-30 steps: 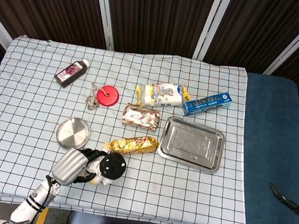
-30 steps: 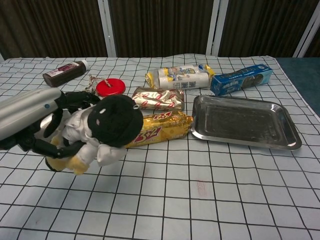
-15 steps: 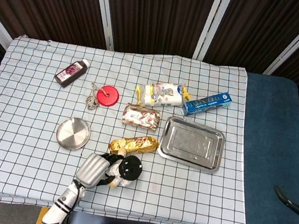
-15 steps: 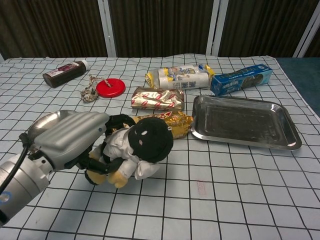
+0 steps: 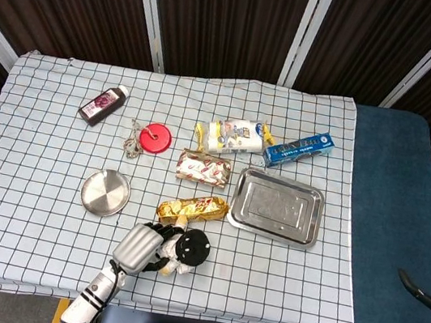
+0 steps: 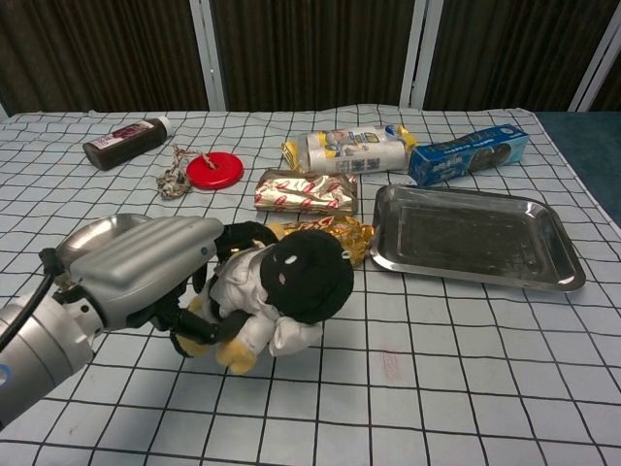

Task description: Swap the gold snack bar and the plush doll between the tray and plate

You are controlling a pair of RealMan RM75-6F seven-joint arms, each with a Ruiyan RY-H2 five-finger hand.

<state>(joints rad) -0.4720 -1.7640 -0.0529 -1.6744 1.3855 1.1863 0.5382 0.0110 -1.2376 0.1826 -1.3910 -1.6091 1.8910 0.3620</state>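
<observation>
Our left hand (image 6: 146,272) has its fingers wrapped around the plush doll (image 6: 281,291), which we hold low over the desk (image 6: 466,388), just in front of the gold snack bar (image 5: 194,206). That bar lies between the plate (image 5: 106,192) and the tray (image 5: 277,207). Our right hand is partly in sight at the right edge of the head view.

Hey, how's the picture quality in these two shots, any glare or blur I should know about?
Head view: evenly lit and sharp, mild glare on the tray and plate. Chest view: the close left hand and plush doll look oversized and slightly soft; the tray mirrors the dark curtains; shadows stay faint.
</observation>
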